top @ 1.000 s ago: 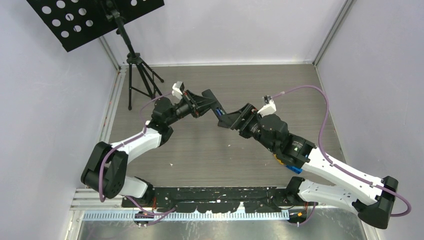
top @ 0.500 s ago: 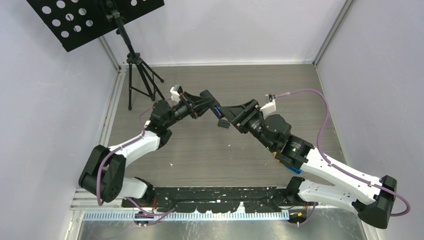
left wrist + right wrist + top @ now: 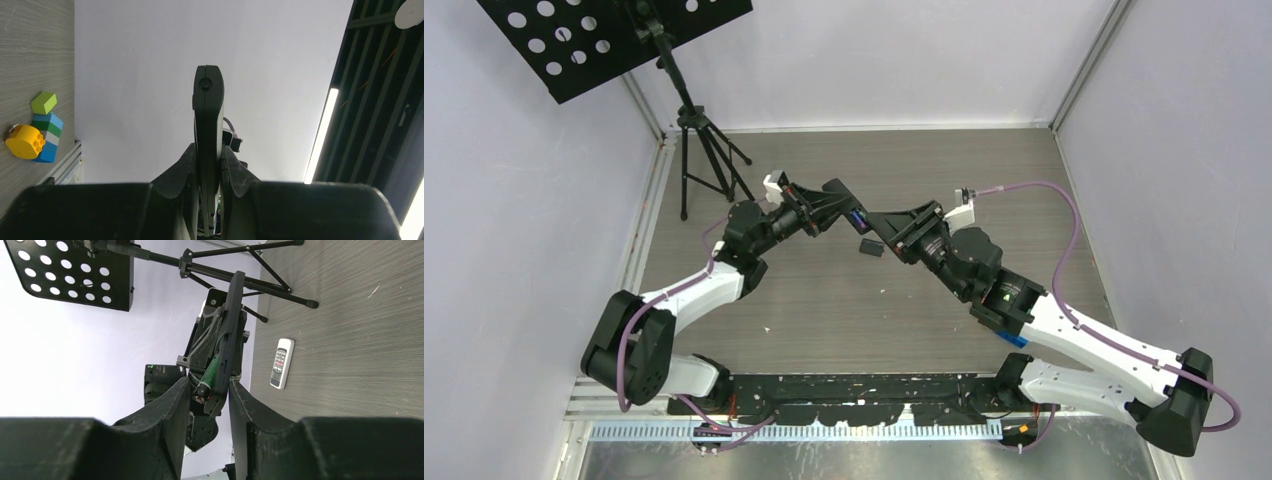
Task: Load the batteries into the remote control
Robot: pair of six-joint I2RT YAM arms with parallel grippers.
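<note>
My left gripper (image 3: 844, 207) is shut on a black remote control (image 3: 208, 120), seen edge-on in the left wrist view and held above the table. In the right wrist view the same remote (image 3: 231, 335) reaches in between my right fingers, with a dark green battery (image 3: 209, 376) lying against its side. My right gripper (image 3: 209, 390) is open and straddles the remote's end and the battery. The right finger is at the remote's edge and the left finger stands a little off the battery. In the top view the right gripper (image 3: 886, 232) meets the left one mid-table. Another battery, blue-purple, is in view in the remote.
A white remote (image 3: 282, 363) lies on the wood table (image 3: 844, 300). A black music stand with a perforated plate (image 3: 604, 40) and tripod (image 3: 704, 160) stands far left. Coloured toy blocks (image 3: 34, 134) lie near the table edge, partly under the right arm (image 3: 1016, 340).
My right gripper has moved up and left until its fingers are around the end of the remote held by the left gripper. The left gripper shifted slightly left.
</note>
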